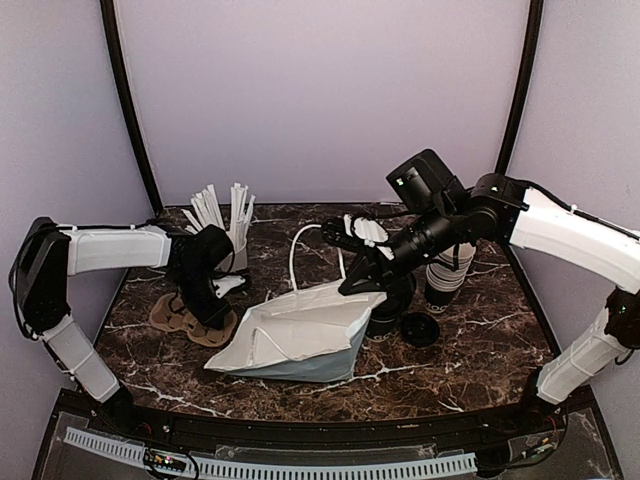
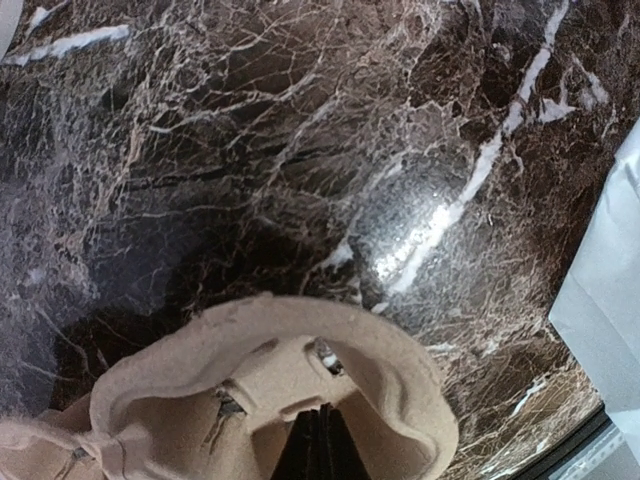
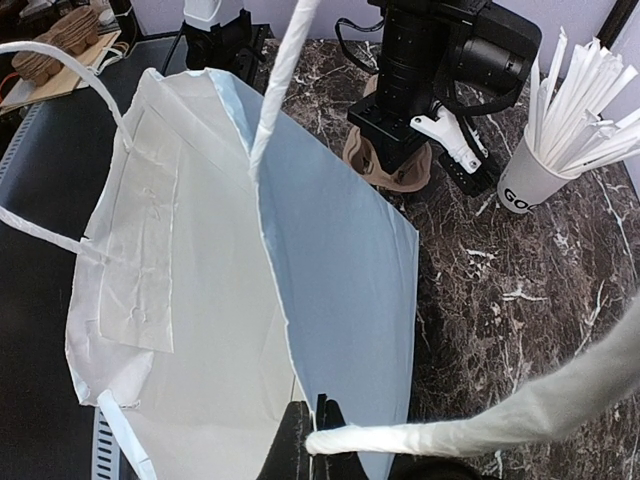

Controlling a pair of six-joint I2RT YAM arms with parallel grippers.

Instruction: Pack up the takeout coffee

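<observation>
Currently held by right gripper: the white twisted-paper handle. The jaws are closed on its end, and the strap runs off to the gripper's right.
Just ahead of that gripper: the white paper carrier bag is seen lying on its side, its mouth gaping toward the fingers and nothing visible inside.
Directly beneath that gripper: the takeout coffee, a short dark cup under a round black lid, is judged to stand on the dark veined marble table just outside the bag's mouth. It is not yet packed, and it is hidden from the wrist view.
Beside the coffee, outward: a loose black plastic lid is seen, with a stack of white-rimmed lidless cups beyond it.
Far side of the bag: the left gripper is closed to a hairline slit in the middle of the tan moulded-pulp cup carrier, apparently pinching it.
Farthest: a white paper cup of white wrapped straws.
Risk, tipping: the coffee could be clipped by the wrist above it if the handle is pulled lower or sideways.
Risk, bag: the mouth could be collapsed, or the thin handle torn, because only one strap is held.
Risk, spill: leakage past the lid is likely if the cup is laid into a bag left on its side.
Risk, hands: no free gripper is left for the cup.
</observation>
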